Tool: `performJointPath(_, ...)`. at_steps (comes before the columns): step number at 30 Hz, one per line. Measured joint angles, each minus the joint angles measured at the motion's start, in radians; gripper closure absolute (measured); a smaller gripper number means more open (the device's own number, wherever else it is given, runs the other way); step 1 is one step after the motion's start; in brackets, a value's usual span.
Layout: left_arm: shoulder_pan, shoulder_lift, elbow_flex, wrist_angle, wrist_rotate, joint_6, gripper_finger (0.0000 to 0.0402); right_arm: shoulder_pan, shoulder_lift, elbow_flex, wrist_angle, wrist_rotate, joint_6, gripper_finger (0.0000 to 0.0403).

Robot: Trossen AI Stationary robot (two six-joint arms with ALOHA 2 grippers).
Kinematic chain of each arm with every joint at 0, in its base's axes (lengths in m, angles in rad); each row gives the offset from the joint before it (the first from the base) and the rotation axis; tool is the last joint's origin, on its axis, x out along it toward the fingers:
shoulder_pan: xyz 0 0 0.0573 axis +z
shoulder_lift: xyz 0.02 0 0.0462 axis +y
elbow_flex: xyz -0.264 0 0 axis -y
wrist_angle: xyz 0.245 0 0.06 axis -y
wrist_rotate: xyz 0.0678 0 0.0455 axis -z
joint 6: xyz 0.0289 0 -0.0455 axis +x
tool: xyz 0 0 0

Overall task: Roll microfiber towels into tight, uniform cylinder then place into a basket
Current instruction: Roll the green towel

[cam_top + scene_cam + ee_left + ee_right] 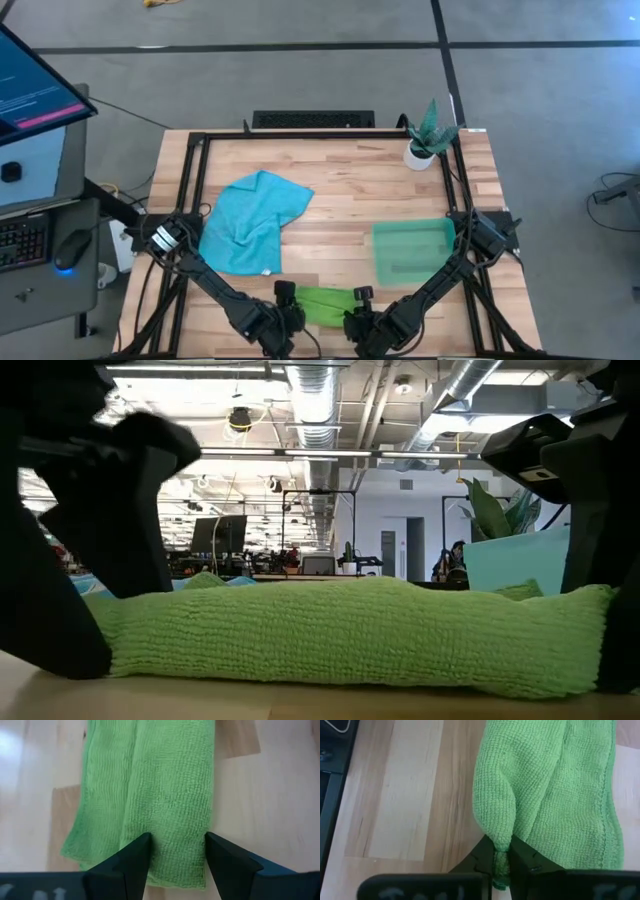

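The lime green towel (325,303) lies near the table's front edge as a long folded strip, running left to right (350,635). My left gripper (177,845) is open over its left end, one fingertip on each side of the strip's upper fold. My right gripper (501,862) is shut on its right end. The turquoise towel (250,220) lies crumpled on the table's left half. The green basket (412,250) stands on the right half with nothing in it. My left gripper's open fingertips (142,847) stand slanting down at the lime towel's left end (175,865); I cannot tell whether they touch the cloth. My right gripper pinches a raised fold of the towel (501,851) at its right end between its two fingers. The fingers slant down from the near side. The rest of the towel lies slack on the table.
A small white plant pot (420,155) stands at the far right corner. A black frame (190,170) runs around the tabletop. Bare wood shows between the two towels and the basket.
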Motion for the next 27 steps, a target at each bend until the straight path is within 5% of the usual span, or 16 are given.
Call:
performJointPath(6,0.014,-0.005,-0.03,0.023,0.107,-0.104,0.0238,0.005,-0.005,0.0,-0.002,-0.018,0.0,0.0359)
performJointPath(15,0.019,-0.101,-0.043,0.073,0.378,-0.253,0.0388,-0.005,-0.05,-0.003,0.035,-0.165,0.001,0.0381)
performJointPath(27,0.063,-0.133,-0.041,0.155,0.673,-0.609,0.0382,-0.101,-0.067,-0.003,0.211,-0.627,0.202,0.0382)
